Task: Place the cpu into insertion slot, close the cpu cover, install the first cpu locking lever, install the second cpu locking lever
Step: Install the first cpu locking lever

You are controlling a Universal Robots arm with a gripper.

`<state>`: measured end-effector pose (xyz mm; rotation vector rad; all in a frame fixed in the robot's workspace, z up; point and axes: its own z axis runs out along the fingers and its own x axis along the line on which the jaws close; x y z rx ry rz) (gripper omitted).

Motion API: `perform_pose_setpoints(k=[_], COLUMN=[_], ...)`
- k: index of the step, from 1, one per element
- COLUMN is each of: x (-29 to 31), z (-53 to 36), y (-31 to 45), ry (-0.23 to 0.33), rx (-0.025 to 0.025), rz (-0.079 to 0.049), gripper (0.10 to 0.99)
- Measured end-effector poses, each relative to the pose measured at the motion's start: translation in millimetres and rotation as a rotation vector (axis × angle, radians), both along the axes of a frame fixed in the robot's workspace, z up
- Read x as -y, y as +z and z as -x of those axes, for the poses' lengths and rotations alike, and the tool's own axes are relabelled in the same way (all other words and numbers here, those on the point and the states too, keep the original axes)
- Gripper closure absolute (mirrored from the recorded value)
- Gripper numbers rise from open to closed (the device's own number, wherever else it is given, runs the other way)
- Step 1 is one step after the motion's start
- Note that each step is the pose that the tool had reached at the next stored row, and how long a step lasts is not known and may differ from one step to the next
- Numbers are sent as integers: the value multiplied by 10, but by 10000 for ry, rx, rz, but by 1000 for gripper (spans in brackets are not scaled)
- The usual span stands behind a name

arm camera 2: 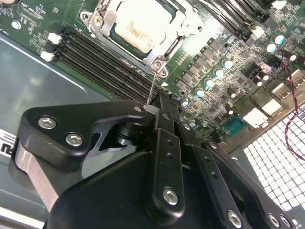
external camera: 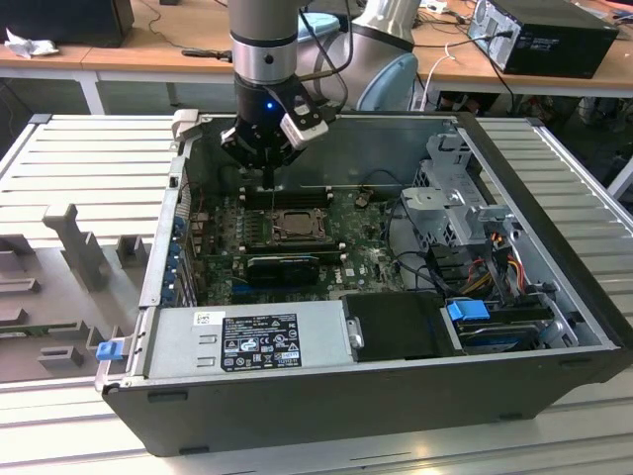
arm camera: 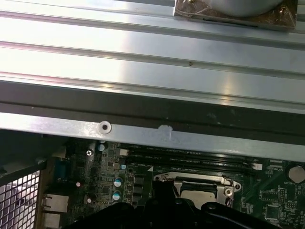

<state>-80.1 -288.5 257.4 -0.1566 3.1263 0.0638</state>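
Note:
The pale silver cpu (arm camera 2: 138, 24) lies in the insertion slot (external camera: 297, 226) on the green board. The dark-metal cpu cover (arm camera 2: 180, 29) is down flat around it. A thin wire locking lever (arm camera 2: 152, 83) rises from the socket corner by a screw and runs up into my gripper's fingertips. In the second wrist view my gripper (arm camera 2: 155, 106) looks shut on that lever's end. In the exterior view the gripper (external camera: 269, 178) hangs just above the socket's far edge. In the first wrist view the cpu (arm camera: 198, 193) shows past the case's rim.
Black memory slots (arm camera 2: 95, 57) run beside the socket. The open case (external camera: 554, 297) holds a power supply (external camera: 252, 341) at the front, a drive cage (external camera: 455, 198) and cables (external camera: 415, 259) at the exterior view's right. A grey fixture (external camera: 79, 247) sits outside at the exterior view's left.

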Motion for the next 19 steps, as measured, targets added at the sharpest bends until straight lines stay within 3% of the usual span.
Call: perform_pose_setpoints(k=[8, 12, 19], x=[0, 0, 0], z=[-124, -181, -235], y=[-7, -17, -28], ry=[-6, -98, -151], rx=[-9, -22, -23], rz=[-1, -247, -269], gripper=[980, 980, 980])
